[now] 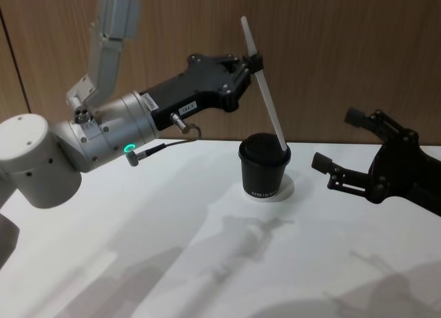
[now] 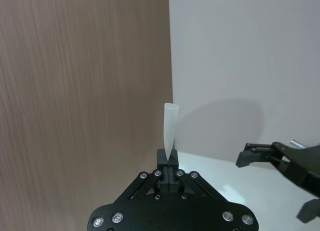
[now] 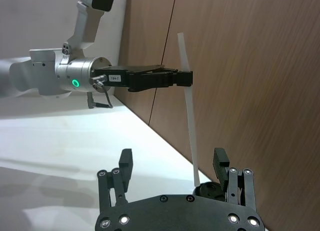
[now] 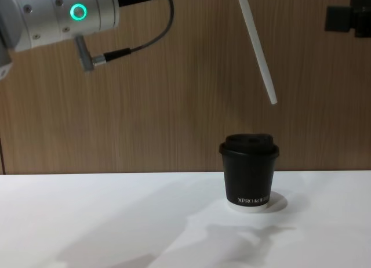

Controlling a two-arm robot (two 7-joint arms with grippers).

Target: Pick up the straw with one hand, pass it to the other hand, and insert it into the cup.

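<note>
My left gripper [image 1: 255,62] is shut on the white straw [image 1: 272,111] near its upper end and holds it tilted over the black lidded cup [image 1: 265,166]. From the chest view, the straw [image 4: 258,53] ends in the air a little above the cup [image 4: 249,172] and to its right, clear of the lid. In the left wrist view the straw's top [image 2: 170,126] sticks up out of the shut fingertips. My right gripper [image 1: 335,138] hangs open to the right of the cup with nothing in it. Its own view shows its open fingers [image 3: 125,161] below the straw [image 3: 189,116].
The cup stands on a white table [image 1: 172,228] close to a wood-panelled wall [image 1: 331,43]. My left arm's silver wrist [image 1: 110,132] with its green ring and dark cable reaches in from the left, above the table.
</note>
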